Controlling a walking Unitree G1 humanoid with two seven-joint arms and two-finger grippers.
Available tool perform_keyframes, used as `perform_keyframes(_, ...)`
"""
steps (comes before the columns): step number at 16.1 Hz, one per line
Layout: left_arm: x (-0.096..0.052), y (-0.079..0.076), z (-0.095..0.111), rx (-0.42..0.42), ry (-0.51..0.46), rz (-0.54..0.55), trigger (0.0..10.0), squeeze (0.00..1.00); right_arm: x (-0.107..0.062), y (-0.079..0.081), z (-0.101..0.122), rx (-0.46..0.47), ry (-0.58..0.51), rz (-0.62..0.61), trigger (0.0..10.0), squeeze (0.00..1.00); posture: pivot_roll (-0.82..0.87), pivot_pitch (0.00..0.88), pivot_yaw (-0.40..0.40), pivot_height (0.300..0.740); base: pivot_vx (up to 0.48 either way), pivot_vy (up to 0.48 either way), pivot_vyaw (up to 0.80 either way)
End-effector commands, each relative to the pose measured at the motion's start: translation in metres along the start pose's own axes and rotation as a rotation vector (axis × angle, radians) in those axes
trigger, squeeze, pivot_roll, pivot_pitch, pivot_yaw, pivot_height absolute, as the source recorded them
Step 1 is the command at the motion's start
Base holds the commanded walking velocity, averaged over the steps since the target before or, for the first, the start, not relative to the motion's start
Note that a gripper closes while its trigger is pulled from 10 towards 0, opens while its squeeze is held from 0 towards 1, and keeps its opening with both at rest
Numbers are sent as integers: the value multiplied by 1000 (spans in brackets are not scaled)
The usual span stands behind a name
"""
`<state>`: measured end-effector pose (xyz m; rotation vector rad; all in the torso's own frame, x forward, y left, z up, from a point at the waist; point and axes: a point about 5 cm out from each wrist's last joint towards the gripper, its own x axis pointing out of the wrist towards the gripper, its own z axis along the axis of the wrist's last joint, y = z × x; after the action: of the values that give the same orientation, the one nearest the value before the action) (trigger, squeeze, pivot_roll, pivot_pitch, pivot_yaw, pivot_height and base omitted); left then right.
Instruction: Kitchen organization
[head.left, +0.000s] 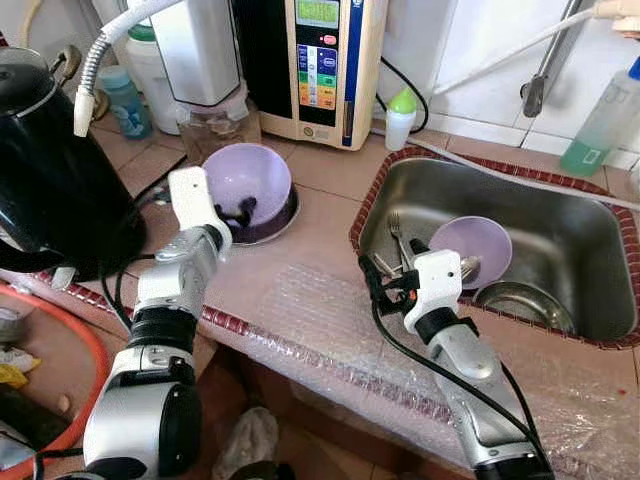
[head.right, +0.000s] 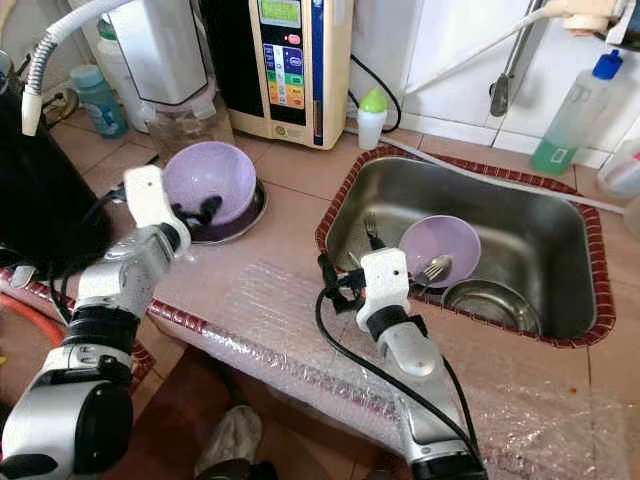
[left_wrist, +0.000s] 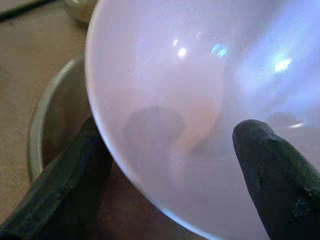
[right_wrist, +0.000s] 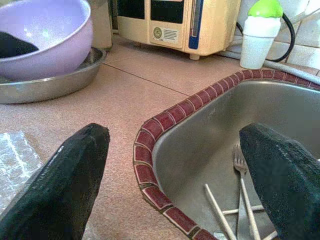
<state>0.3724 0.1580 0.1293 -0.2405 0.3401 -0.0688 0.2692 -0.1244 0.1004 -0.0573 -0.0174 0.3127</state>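
the job looks barely started, judging by how things lie. at the far left a black kettle (head.left: 50, 170) stands on the worktop (head.left: 330, 225). just to its right the left tool (head.left: 232, 213) has its two fingers astride the near rim of a purple bowl (head.left: 250, 178), one finger (left_wrist: 280, 175) inside and one outside, as the left wrist view shows; it is gripping that rim or about to, with the bowl seated in a shallow steel dish (right_wrist: 50, 82) on the worktop. behind it stand a water machine (head.left: 325, 60) and a small white bottle with a green cap (head.left: 400, 118).

further right the right tool (head.left: 385, 280) hovers at the red-tiled edge of the sink (head.left: 590, 215), its fingers spread wide and holding nothing. in the sink lie a second purple bowl (head.left: 475, 245), tilted, a fork (right_wrist: 242, 175) with some thin utensils beside it, and a steel bowl (head.left: 525, 305).

count: two purple bowls, one steel dish, one steel bowl, one clear fork; the other utensils i cannot count surely. both bowls and the sink's contents seem left to sort.
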Motion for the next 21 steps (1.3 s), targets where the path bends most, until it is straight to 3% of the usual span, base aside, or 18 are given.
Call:
perform_keyframes(1, 1, 2, 1, -6, 29, -11, 0, 0, 1, 2, 2, -7, 2, 1, 10000, 0, -120, 0, 108, 740, 0, 0, 0)
perform_keyframes(5, -1, 6, -4, -34, 74, -63, 0, 0, 3, 1, 2, -18, 5, 2, 10000, 0, -117, 0, 105, 740, 0, 0, 0)
perform_keyframes(9, -5, 11, -16, -5, 136, -109, 0, 0, 4, 0, 2, -25, 6, -1, 10000, 0, -124, 0, 104, 740, 0, 0, 0)
perform_keyframes(15, -11, -3, -23, 6, 189, -225, 0, 0, 6, -1, 2, -36, 12, 3, 10000, 0, -124, 0, 103, 740, 0, 0, 0)
perform_keyframes(21, -18, -30, -35, 15, 238, -337, 0, 0, 6, 0, 2, -39, 16, 5, 10000, 0, -127, 0, 105, 740, 0, 0, 0)
